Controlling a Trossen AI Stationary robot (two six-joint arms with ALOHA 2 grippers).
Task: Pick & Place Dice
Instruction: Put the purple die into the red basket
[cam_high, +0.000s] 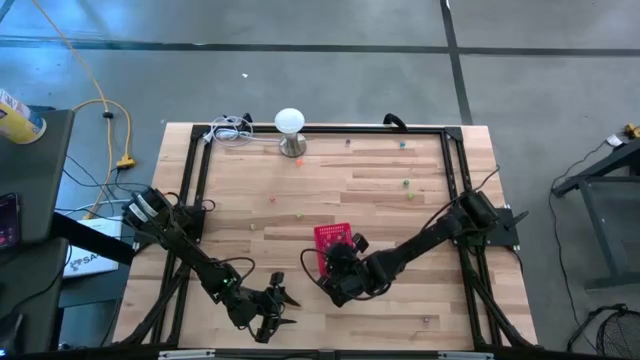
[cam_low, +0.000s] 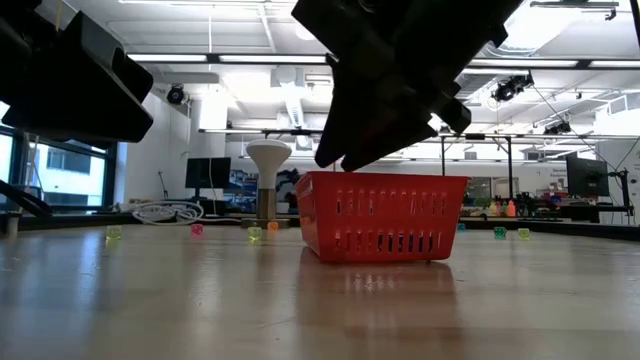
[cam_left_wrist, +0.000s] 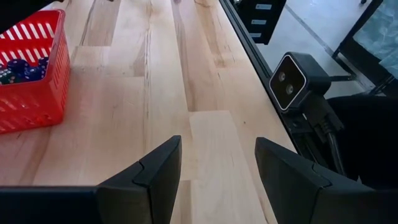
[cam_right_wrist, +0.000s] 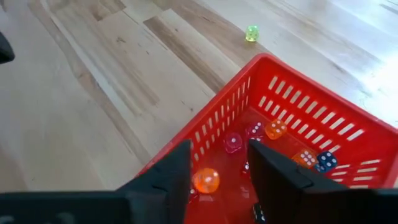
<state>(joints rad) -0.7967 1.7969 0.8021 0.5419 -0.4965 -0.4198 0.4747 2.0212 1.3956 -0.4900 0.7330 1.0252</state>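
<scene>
The red basket (cam_high: 330, 238) stands on the table's near middle, and several small dice lie inside it (cam_right_wrist: 273, 129), orange, pink and blue. More dice lie scattered on the wood: a green one (cam_right_wrist: 251, 33) near the basket and others farther off (cam_high: 405, 183) (cam_low: 255, 233). My right gripper (cam_right_wrist: 219, 155) hangs open just above the basket's near corner (cam_high: 338, 262), holding nothing. My left gripper (cam_left_wrist: 217, 155) is open and low over bare wood by the near edge, left of the basket (cam_high: 280, 305).
A white dome-topped lamp (cam_high: 290, 125) and a coil of white cable (cam_high: 232, 130) stand at the far edge. A black frame (cam_high: 190, 180) borders the table. A small camera (cam_left_wrist: 291, 81) sits at the near edge. Bare wood lies between the two grippers.
</scene>
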